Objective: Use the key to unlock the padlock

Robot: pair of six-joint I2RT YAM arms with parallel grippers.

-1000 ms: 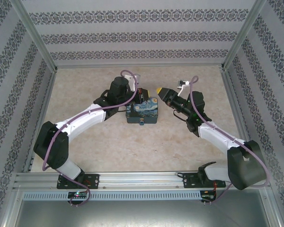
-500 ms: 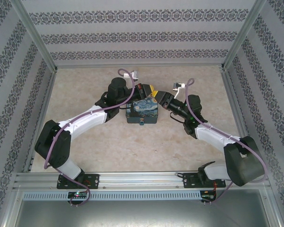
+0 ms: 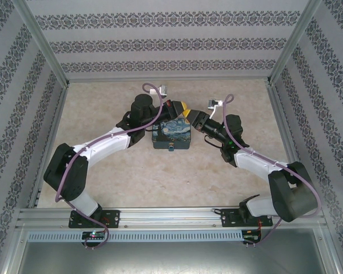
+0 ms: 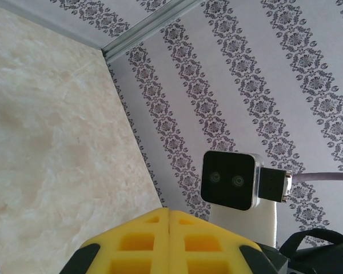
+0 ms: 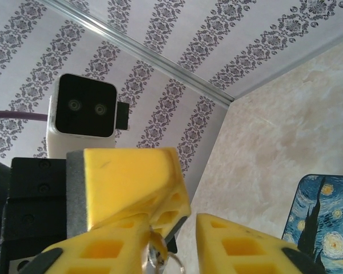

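Top view, near edge: both arm bases were bolted at the front of the surface (image 3: 160, 182). Both arms reached away and inward.

Mid-surface: a starry-night print tin (image 3: 172, 131) lay flat between the two forearms. The padlock (image 3: 171, 148) was a small blue speck at the middle of the tin's near edge, touching it. It was too small to tell how the shackle stood.

Just past the tin's far edge, the two tools met tip to tip.

Left tool (image 4: 170, 220): in its own wrist view the yellow fingers were pressed together with no gap between them. Seen from the right wrist, the key (image 5: 156, 251) hung from that tool's tip, a thin silvery piece with a small ring at its lower end. The left tool was noted as clamped on the key.

Right tool (image 5: 171, 242): its fingers stood apart, one on each side of the key, with a clear gap on the right side. Whether the left-hand finger touched the key could not be told.

Beyond the tools lay bare surface, then the striped patterned wall (image 3: 171, 43).
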